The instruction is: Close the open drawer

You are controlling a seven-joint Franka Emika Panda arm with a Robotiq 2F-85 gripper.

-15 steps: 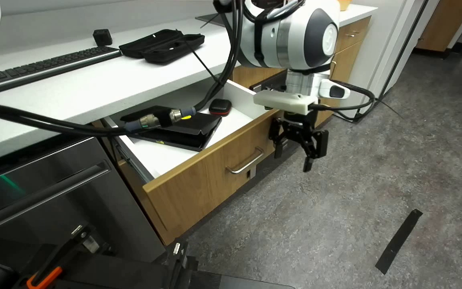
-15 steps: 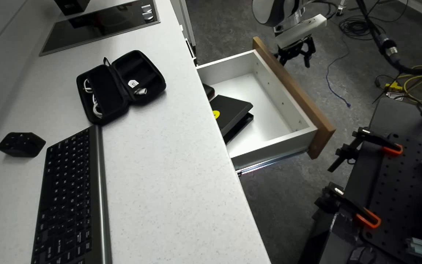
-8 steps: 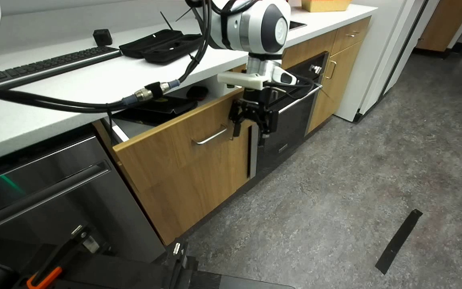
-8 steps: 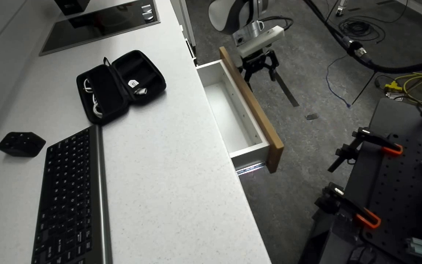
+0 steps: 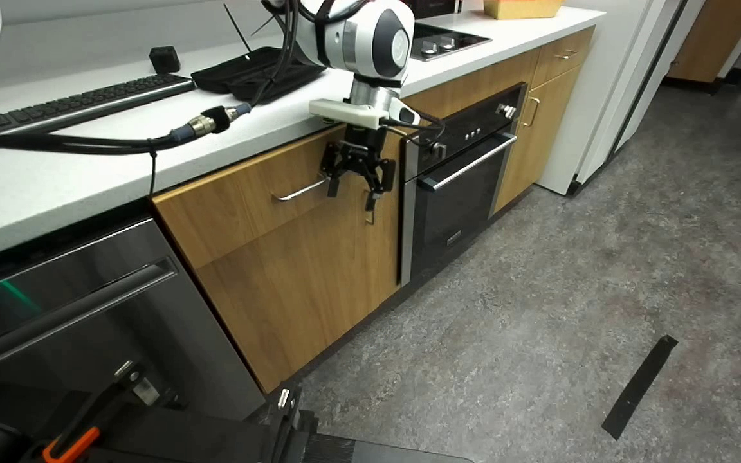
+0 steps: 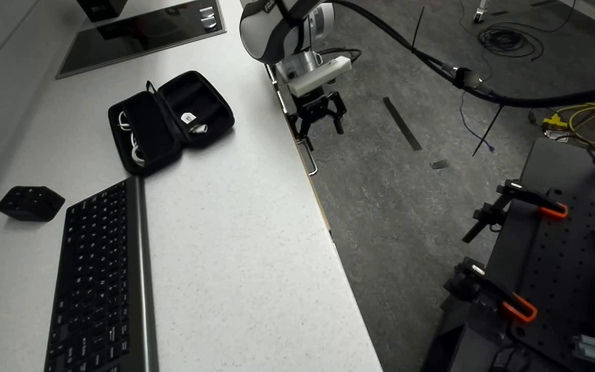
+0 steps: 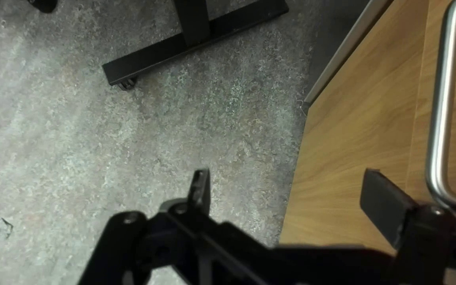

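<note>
The drawer has a light-brown wood front and looks flush with the cabinet under the counter edge. Its interior is hidden. In an exterior view only a thin wood edge of the drawer shows beyond the countertop. Its silver bar handle also shows at the right of the wrist view. My gripper is open and empty at the oven-side end of the drawer front, beside the handle. In the wrist view the gripper has one finger close to the wood and handle, the other over the floor. Whether it touches the front is unclear.
The black oven stands beside the drawer cabinet, and a grey appliance panel on its other side. A keyboard and open black case lie on the counter. The arm's cable hangs over the counter. A black clamp table stands opposite.
The drawer has slid from well open to flush with the cabinet, hiding its white interior and contents. My gripper moved with it toward the counter and stayed open.
</note>
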